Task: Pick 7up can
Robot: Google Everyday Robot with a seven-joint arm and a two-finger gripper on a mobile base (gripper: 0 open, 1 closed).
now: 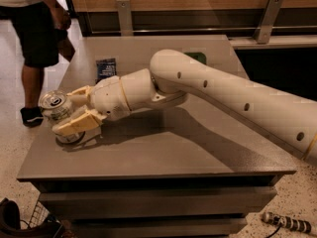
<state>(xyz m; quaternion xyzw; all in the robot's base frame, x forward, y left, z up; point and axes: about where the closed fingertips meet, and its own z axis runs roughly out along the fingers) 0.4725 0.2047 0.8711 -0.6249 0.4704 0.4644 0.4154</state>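
1. Hand (61,111) sits at the far left edge of the desk (163,148), its 2 fingers lying on either side of the can (53,103) and, as far as shows, clamped on it.
2. The can is tipped in that grip, silver top facing up and to the left, its middle hidden behind the near finger, its bottom end showing below. I cannot tell whether its base touches the desk or not.
3. Behind the hand, a flat dark packet (105,68) lies well apart from the can and plays no part.
4. The arm (223,93) stretches low across the desk from the right, and a green sponge (198,57) peeks out behind it.
5. Judged from this, the reach and the grasp look done. What is left is a clear lift, keeping the tipped can from slipping out.
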